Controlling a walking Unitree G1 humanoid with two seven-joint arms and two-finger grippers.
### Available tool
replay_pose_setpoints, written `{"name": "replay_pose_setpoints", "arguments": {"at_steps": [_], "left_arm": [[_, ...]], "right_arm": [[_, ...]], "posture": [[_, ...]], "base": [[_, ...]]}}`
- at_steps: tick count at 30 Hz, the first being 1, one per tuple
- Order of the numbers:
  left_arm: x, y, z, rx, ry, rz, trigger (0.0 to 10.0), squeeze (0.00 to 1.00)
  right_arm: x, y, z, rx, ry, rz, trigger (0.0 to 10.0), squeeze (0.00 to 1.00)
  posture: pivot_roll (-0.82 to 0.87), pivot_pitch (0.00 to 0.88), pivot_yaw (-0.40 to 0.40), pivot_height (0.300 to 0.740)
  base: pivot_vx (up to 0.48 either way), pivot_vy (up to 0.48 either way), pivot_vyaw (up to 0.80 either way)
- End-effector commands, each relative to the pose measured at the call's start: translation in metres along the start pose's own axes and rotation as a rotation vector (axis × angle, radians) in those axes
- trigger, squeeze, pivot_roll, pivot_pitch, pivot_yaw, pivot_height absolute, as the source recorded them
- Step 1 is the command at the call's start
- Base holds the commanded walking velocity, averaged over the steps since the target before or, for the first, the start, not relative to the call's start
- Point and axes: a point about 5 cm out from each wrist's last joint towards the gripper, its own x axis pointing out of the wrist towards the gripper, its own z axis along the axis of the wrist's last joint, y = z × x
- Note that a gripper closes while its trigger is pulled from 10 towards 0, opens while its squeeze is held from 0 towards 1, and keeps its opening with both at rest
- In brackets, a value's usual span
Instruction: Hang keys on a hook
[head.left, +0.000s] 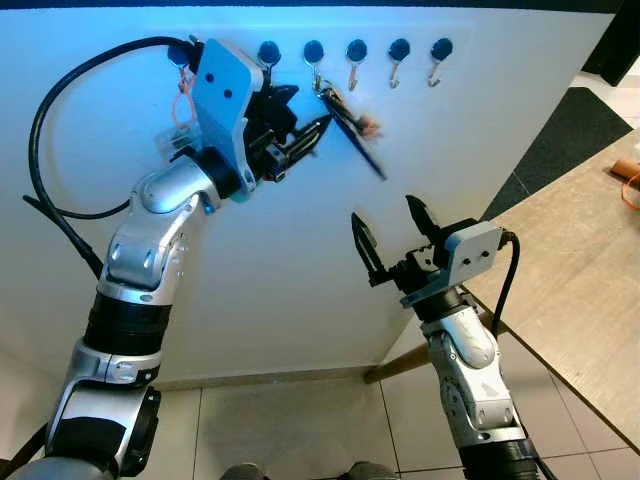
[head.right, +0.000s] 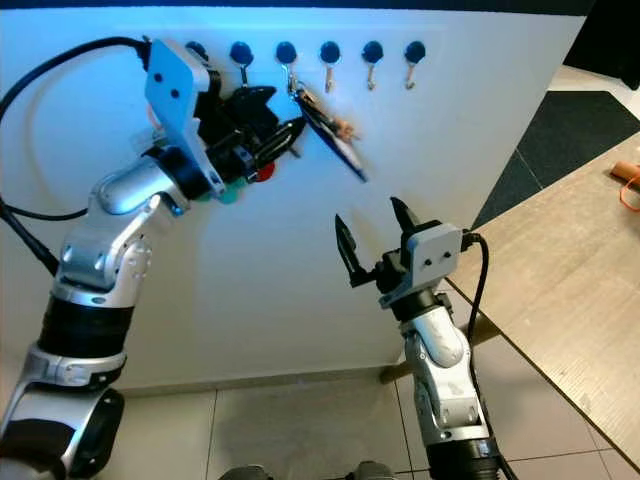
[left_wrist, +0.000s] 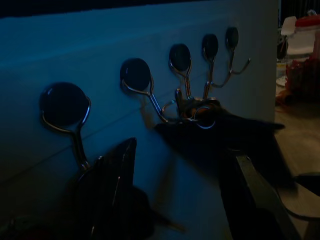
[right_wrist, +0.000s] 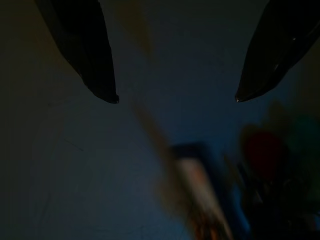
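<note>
Left wrist view: keys (left_wrist: 192, 107) ring on hook (left_wrist: 181, 62).

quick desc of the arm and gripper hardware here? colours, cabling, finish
Both arms: silver metal segments with black joint bands. Left gripper and right gripper each have two long black pointed fingers and a pale blue-white wrist plate. A thick black cable loops from the left wrist; a shorter one runs from the right.

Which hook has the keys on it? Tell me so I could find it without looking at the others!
Look at the big white wall with a row of dark round hooks along its top. The hook you want sits just past the left gripper, roughly in the middle of the row. It is the one with keys dangling from it, swinging out slantwise, while the hooks to its right hang bare.
</note>
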Motion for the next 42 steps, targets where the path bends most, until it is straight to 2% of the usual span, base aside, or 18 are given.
{"name": "replay_pose_setpoints", "arguments": {"at_steps": [1, 8, 9, 11, 12, 13, 14, 15, 23, 24, 25, 26, 27, 29, 30, 39, 42], "left_arm": [[0.001, 0.004, 0.003, -0.012, -0.018, 0.032, 10.0, 0.0], [0.001, 0.008, 0.007, -0.04, -0.035, 0.05, 10.0, 0.0], [0.001, 0.007, 0.006, -0.045, -0.034, 0.045, 10.0, 0.6], [0.0, 0.007, 0.006, -0.049, -0.033, 0.042, 10.0, 0.6], [0.0, 0.007, 0.006, -0.051, -0.034, 0.041, 10.0, 1.0], [0.001, 0.008, 0.007, -0.054, -0.038, 0.051, 10.0, 0.92], [0.001, 0.008, 0.007, -0.054, -0.038, 0.051, 10.0, 0.92], [0.001, 0.009, 0.008, -0.052, -0.043, 0.064, 10.0, 0.0], [0.003, 0.013, 0.015, -0.054, -0.079, 0.091, 10.0, 0.0], [0.003, 0.013, 0.015, -0.055, -0.082, 0.091, 10.0, 0.41], [0.003, 0.013, 0.015, -0.056, -0.083, 0.091, 10.0, 0.63], [0.003, 0.013, 0.015, -0.056, -0.083, 0.091, 10.0, 0.63], [0.003, 0.013, 0.016, -0.054, -0.084, 0.093, 10.0, 0.59], [0.003, 0.013, 0.016, -0.054, -0.084, 0.093, 10.0, 0.59], [0.003, 0.015, 0.017, -0.061, -0.096, 0.101, 10.0, 0.0], [0.002, 0.015, 0.024, -0.128, -0.167, 0.089, 10.0, 0.0], [0.0, 0.017, 0.032, -0.166, -0.227, 0.097, 10.0, 0.0]], "right_arm": [[-0.001, -0.001, 0.001, -0.003, 0.001, -0.005, 10.0, 0.0], [-0.001, -0.001, 0.002, -0.001, 0.0, -0.006, 10.0, 0.0], [-0.001, -0.001, 0.002, 0.0, 0.001, -0.005, 10.0, 0.0], [-0.001, 0.0, 0.002, 0.0, 0.001, -0.005, 10.0, 0.0], [-0.001, 0.0, 0.002, 0.0, 0.002, -0.005, 10.0, 0.0], [-0.001, 0.0, 0.001, 0.0, 0.003, -0.004, 10.0, 0.0], [-0.001, 0.0, 0.001, 0.0, 0.003, -0.004, 10.0, 0.0], [-0.001, 0.0, 0.001, 0.0, 0.005, -0.004, 10.0, 0.0], [-0.001, 0.0, 0.001, -0.003, 0.009, -0.004, 10.0, 0.0], [-0.001, 0.0, 0.001, -0.003, 0.009, -0.004, 10.0, 0.0], [-0.001, 0.0, 0.001, -0.002, 0.009, -0.005, 10.0, 0.0], [-0.001, 0.0, 0.001, -0.002, 0.009, -0.005, 10.0, 0.0], [-0.001, 0.0, 0.001, -0.002, 0.009, -0.005, 10.0, 0.0], [-0.001, 0.0, 0.001, -0.002, 0.009, -0.005, 10.0, 0.0], [-0.001, 0.0, 0.001, -0.002, 0.01, -0.006, 10.0, 0.0], [0.0, 0.0, 0.001, -0.004, 0.014, -0.005, 10.0, 0.0], [0.0, 0.0, 0.001, -0.004, 0.013, -0.004, 10.0, 0.0]], "posture": [[0.03, 0.092, -0.033, 0.74], [0.03, 0.092, -0.033, 0.74], [0.03, 0.093, -0.032, 0.74], [0.03, 0.093, -0.032, 0.74], [0.03, 0.093, -0.032, 0.74], [0.03, 0.094, -0.033, 0.74], [0.03, 0.094, -0.033, 0.74], [0.03, 0.094, -0.033, 0.74], [0.03, 0.094, -0.032, 0.74], [0.03, 0.095, -0.03, 0.74], [0.03, 0.094, -0.031, 0.74], [0.03, 0.094, -0.031, 0.74], [0.03, 0.095, -0.03, 0.74], [0.03, 0.095, -0.03, 0.74], [0.03, 0.095, -0.031, 0.74], [0.03, 0.096, -0.031, 0.74], [0.03, 0.096, -0.032, 0.74]], "base": [[0.0, 0.0, 0.0], [0.0, 0.0, 0.0], [0.0, 0.0, 0.0], [0.0, 0.0, 0.0], [0.0, 0.0, 0.0], [0.0, 0.0, 0.0], [0.0, 0.0, 0.0], [0.0, 0.0, 0.0], [0.0, 0.0, 0.0], [0.0, 0.0, 0.0], [0.0, 0.0, 0.0], [0.0, 0.0, 0.0], [0.0, 0.0, 0.0], [0.0, 0.0, 0.0], [0.0, 0.0, 0.0], [0.0, 0.0, 0.0], [0.0, 0.0, 0.0]]}}
